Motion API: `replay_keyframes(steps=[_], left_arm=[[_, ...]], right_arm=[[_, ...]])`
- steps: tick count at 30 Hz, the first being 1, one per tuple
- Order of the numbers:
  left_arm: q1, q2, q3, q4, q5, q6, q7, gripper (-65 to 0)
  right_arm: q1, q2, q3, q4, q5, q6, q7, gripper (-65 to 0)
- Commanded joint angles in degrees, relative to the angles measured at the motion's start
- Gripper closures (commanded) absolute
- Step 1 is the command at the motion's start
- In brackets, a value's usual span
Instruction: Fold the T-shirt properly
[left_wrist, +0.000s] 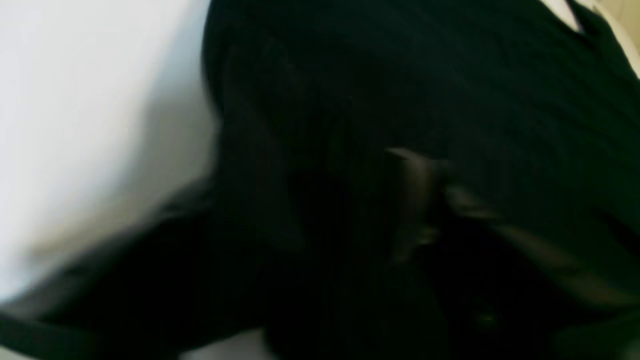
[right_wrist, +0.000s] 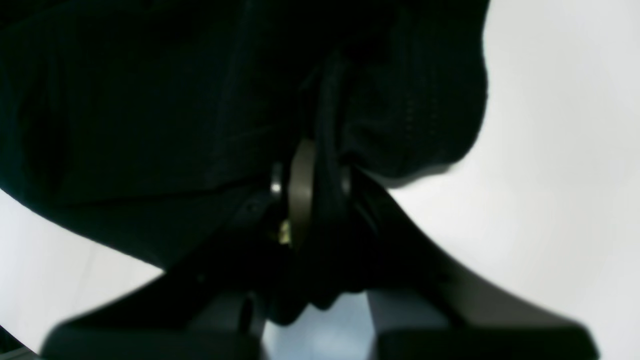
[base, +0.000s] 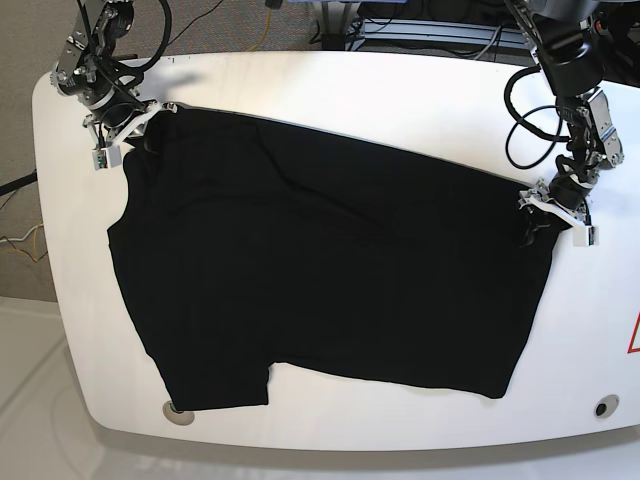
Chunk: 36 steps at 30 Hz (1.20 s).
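The black T-shirt (base: 320, 270) is spread across the white table, with one sleeve toward the near left. My right gripper (base: 133, 135) is at the shirt's far left corner. In the right wrist view that gripper (right_wrist: 312, 175) is shut on a fold of the black cloth (right_wrist: 125, 100). My left gripper (base: 535, 218) sits at the shirt's right edge, touching the cloth. The left wrist view is blurred and dark. It shows black fabric (left_wrist: 450, 75) over most of the view, and how the jaws stand is not clear.
The white table (base: 400, 90) has rounded corners, and its front edge runs just below the shirt's hem. Round holes sit near the front left (base: 180, 411) and front right (base: 601, 407). Cables and a metal frame (base: 420, 30) stand behind the far edge.
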Motion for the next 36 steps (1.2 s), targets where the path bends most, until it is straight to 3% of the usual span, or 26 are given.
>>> replay_keyframes(steps=[1, 3, 6, 19, 36], left_arm=[[0.9, -0.52, 0.46, -0.47, 3.8, 0.82, 5.87, -6.6], [0.9, -1.14, 0.46, -0.47, 3.8, 0.82, 5.87, 0.0], [0.9, -1.23, 0.55, -0.3, 3.8, 0.74, 5.87, -4.3], [4.24, -0.96, 0.55, 6.91, 3.8, 0.91, 5.96, -2.2], [9.87, -0.96, 0.46, 7.17, 3.8, 1.0, 5.96, -2.2]], right_arm=[[0.38, 0.51, 0.24, 0.73, 0.53, -0.08, 0.39, -3.7], [0.38, 0.43, 0.24, 0.73, 0.53, -0.08, 0.39, -3.7], [0.38, 0.34, 0.24, 0.73, 0.53, -0.08, 0.39, -3.7], [0.29, 0.34, 0.24, 0.73, 0.53, -0.08, 0.39, -3.7], [-0.94, 0.25, 0.24, 0.64, 0.62, -0.08, 0.39, -3.7]])
